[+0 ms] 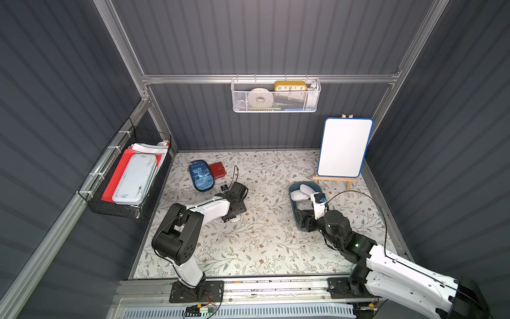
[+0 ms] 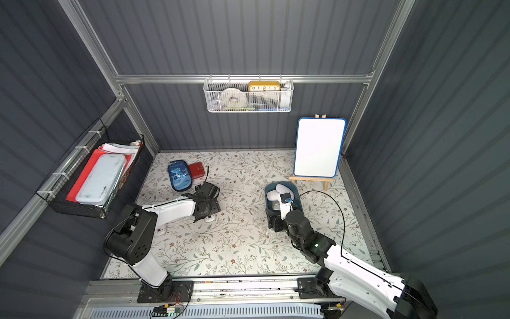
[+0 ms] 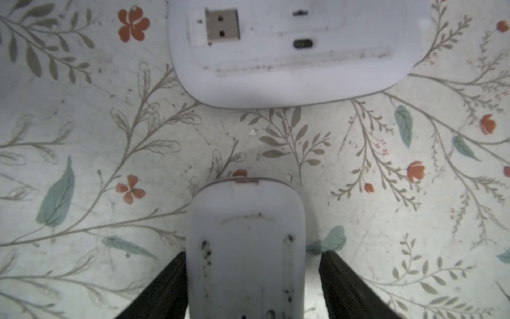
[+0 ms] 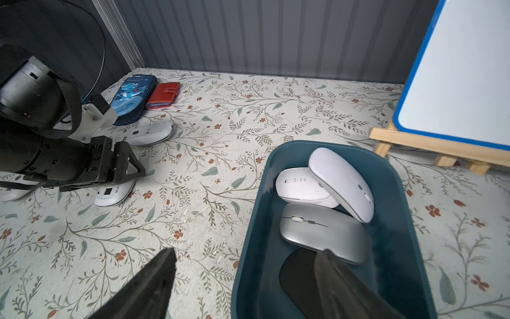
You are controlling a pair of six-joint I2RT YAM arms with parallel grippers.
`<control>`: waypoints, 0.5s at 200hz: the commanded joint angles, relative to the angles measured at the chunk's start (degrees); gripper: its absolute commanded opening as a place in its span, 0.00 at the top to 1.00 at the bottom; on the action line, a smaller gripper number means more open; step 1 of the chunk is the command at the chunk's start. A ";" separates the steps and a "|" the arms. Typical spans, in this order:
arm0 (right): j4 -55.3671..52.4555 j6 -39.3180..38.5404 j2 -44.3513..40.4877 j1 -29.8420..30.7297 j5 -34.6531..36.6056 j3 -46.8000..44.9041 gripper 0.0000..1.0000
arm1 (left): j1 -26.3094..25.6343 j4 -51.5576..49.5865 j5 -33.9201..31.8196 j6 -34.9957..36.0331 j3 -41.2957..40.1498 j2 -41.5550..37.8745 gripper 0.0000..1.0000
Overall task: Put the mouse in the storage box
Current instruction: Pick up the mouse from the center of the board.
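Two arms lean in over the flower-printed table (image 1: 262,248). The left arm is folded at the elbow. Its white forearm runs level out over the table and its wrist bends straight down, so the left tool (image 3: 252,256) points at the tabletop. A white mouse (image 3: 245,234) lies belly-up directly under this tool, between its two black fingers (image 3: 171,279). One finger touches the mouse's side and a thin gap shows at the opposite finger, so the tool is partly spread and not yet pinching. Just beyond the tool's tips lies a second white mouse (image 3: 298,55), also belly-up, with a USB plug (image 3: 222,26) in its slot. Farther beyond the left tool rest a blue pencil case (image 1: 201,175) and, just beside it, a red wallet (image 1: 218,169).

The right arm is folded too, its elbow out to the right and its forearm coming back toward the box, with its wrist angled down toward the storage box (image 4: 325,145). The right tool (image 4: 247,254) is spread wide and holds nothing. It straddles one wall of the box, with one finger over the table outside and the other inside, over a black mouse (image 4: 298,276). Ahead of this tool, in the box, lie a silver mouse (image 4: 323,232) and two white mice (image 4: 300,187), one leaning on the other. Beyond the box stands a whiteboard (image 1: 343,150) on a wooden easel (image 1: 335,181).
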 commanded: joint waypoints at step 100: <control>1.23 1.24 -0.35 0.07 2.57 -0.63 0.17 | -1.68 -8.20 8.61 1.12 1.56 -9.45 0.51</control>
